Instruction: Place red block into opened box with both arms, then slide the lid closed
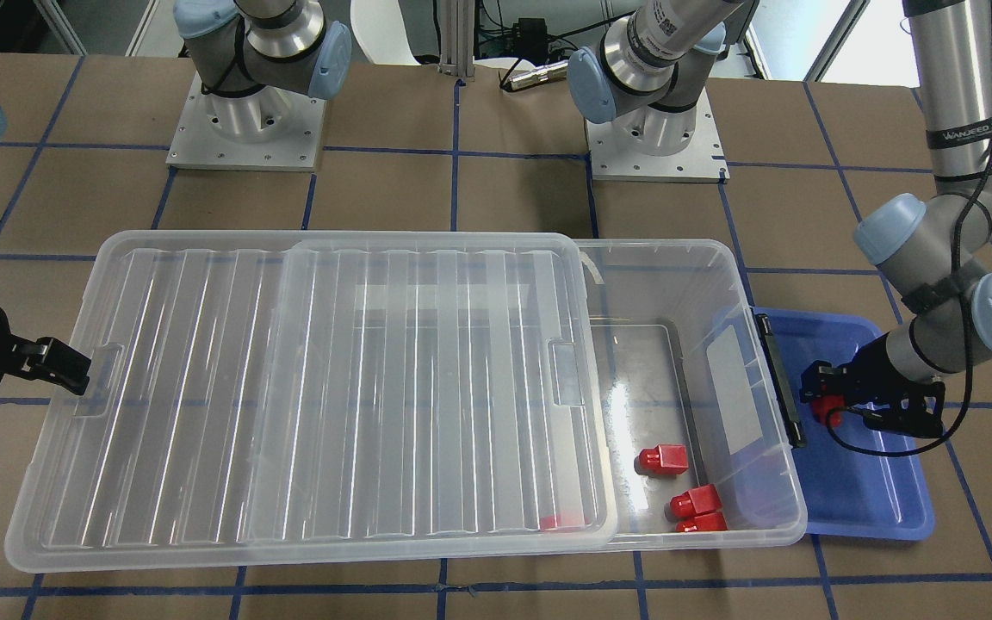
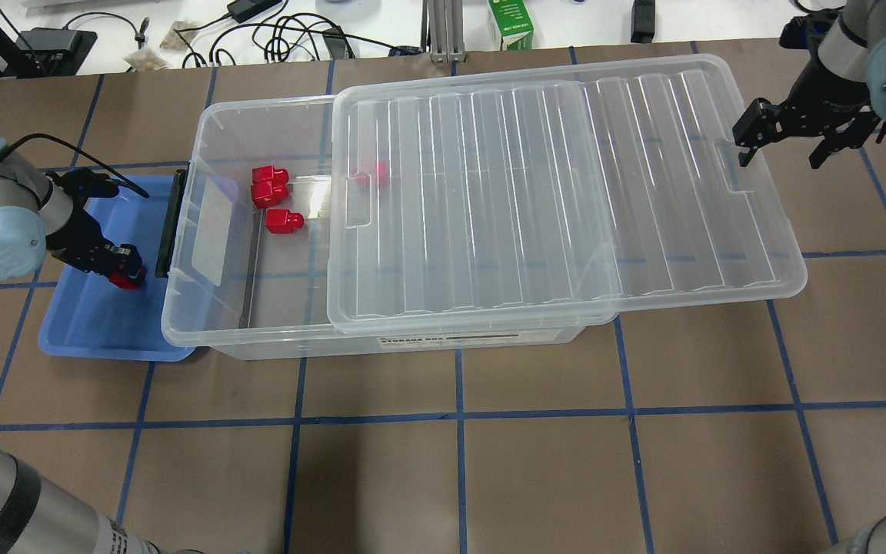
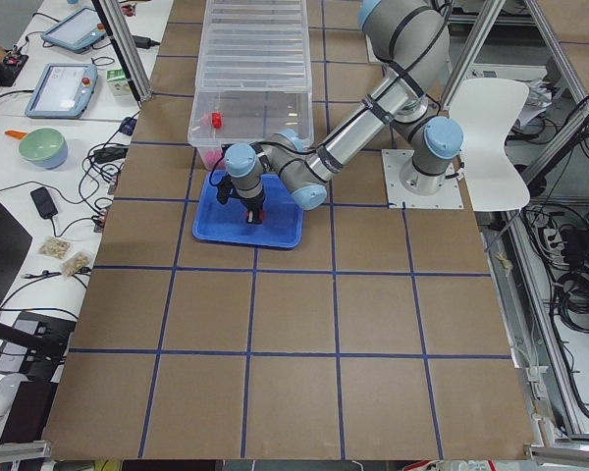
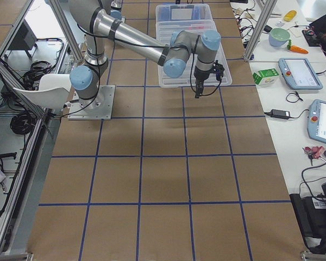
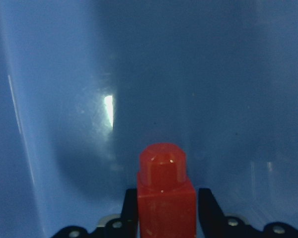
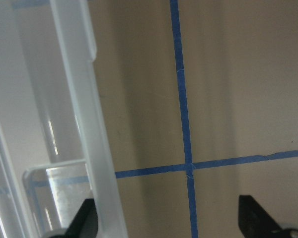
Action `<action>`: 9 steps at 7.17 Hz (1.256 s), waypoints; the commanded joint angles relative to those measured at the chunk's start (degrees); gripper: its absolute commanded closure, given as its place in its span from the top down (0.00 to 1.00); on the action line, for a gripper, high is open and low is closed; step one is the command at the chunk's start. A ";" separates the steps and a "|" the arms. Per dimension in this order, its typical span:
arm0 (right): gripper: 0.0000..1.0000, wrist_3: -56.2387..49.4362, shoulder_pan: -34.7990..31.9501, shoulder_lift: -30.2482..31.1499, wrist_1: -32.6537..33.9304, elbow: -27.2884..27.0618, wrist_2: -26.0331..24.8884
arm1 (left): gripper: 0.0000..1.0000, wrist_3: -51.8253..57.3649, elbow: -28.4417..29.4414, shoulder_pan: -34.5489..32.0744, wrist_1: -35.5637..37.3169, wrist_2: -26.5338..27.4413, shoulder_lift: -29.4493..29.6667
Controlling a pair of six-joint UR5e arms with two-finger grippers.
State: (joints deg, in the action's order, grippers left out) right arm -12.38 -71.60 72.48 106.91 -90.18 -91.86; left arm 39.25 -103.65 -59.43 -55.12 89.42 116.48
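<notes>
My left gripper is down in the blue tray, closing on a red block whose stub points away from the fingers. The box stands beside the tray with its black bar facing it. Three red blocks lie in its open end, and a fourth shows under the lid. The lid covers most of the box and overhangs its far end. At that end my right gripper is open beside the lid's tab; I cannot tell whether it touches.
Both arm bases are bolted to the brown table, which has blue tape lines. Cables and a green carton lie beyond the table's back edge. Bare tabletop stretches in front of the box.
</notes>
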 commanded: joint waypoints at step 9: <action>1.00 1.13 -1.69 13.30 -17.52 5.97 0.45 | 0.04 -22.06 16.02 -19.98 -29.26 2.42 -16.45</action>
State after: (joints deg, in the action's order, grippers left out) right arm -11.29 -72.64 84.38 91.73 -85.49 -91.40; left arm 24.12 -87.55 -73.54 -84.34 91.83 101.83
